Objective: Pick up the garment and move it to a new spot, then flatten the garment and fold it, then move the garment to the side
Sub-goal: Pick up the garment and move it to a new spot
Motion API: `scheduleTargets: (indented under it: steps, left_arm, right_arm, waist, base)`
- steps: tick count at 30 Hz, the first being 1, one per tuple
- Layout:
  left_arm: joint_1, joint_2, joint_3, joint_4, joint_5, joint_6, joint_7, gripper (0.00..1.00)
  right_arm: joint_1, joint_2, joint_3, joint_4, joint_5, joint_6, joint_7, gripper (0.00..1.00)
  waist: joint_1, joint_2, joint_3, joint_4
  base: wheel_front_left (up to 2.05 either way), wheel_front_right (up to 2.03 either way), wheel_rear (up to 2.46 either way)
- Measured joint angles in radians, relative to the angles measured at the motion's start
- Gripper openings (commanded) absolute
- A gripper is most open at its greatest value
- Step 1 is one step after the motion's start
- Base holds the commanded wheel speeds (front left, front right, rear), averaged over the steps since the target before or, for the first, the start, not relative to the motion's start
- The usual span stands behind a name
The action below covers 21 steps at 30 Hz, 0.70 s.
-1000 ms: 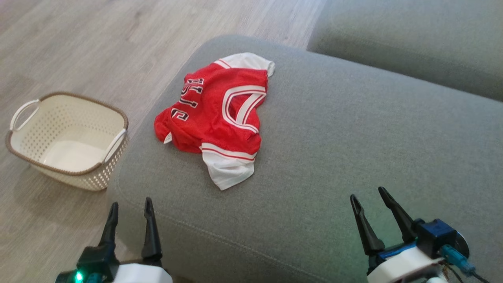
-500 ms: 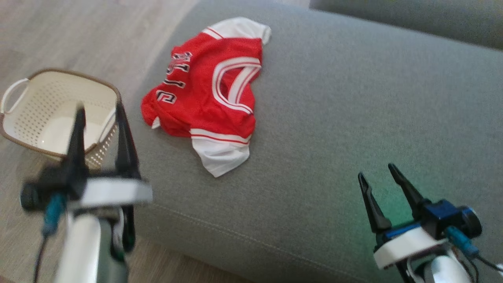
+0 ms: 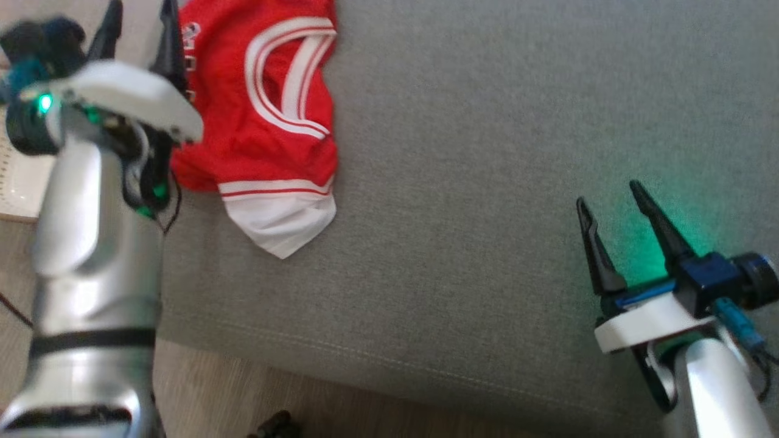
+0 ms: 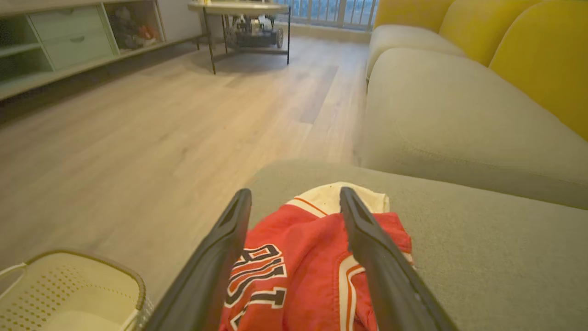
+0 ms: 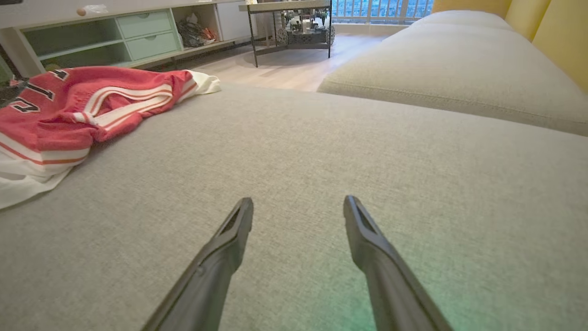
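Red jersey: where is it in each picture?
Head view: red jersey at the upper left, beside the left gripper.
Left wrist view: jersey at the bottom middle, seen between that gripper's open fingers.
Right wrist view: jersey at the far left, upper part.
Shared landmark: the grey sofa cushion it lies on.

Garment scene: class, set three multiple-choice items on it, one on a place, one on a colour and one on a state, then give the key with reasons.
1. Where does the garment lie? A on the floor; B on the grey sofa cushion; C in a basket.
2. What is its main colour? A red; B blue; C green.
3. How stands the right gripper? A shut on cloth; B open, holding nothing; C shut, empty.
Key: 1 B, grey fabric lies under it; 2 A, its body is red with white trim; 3 B, its jaws stand apart over bare cushion.
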Motion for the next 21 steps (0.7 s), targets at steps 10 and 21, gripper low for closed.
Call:
scheduleTargets:
  steps: [10,21]
  left_arm:
    - [-0.156,0.027,-0.024,0.345,-0.066,-0.062,0.201,1.0]
    - [-0.246,0.044,-0.035,0.536,-0.071,-0.062,0.203,1.0]
  right_arm:
    - [-0.051,-0.021,-0.007,-0.009,-0.006,0.0,0.0,1.0]
    - [-0.11,-0.021,0.017,-0.03,-0.011,0.0,0.0,1.0]
  waist:
    - [-0.0002,0.0,0.116,-0.073]
    - [-0.0003,0.0,0.153,-0.112]
  base:
    - [0.0,0.0,0.0]
    - [0.0,0.0,0.0]
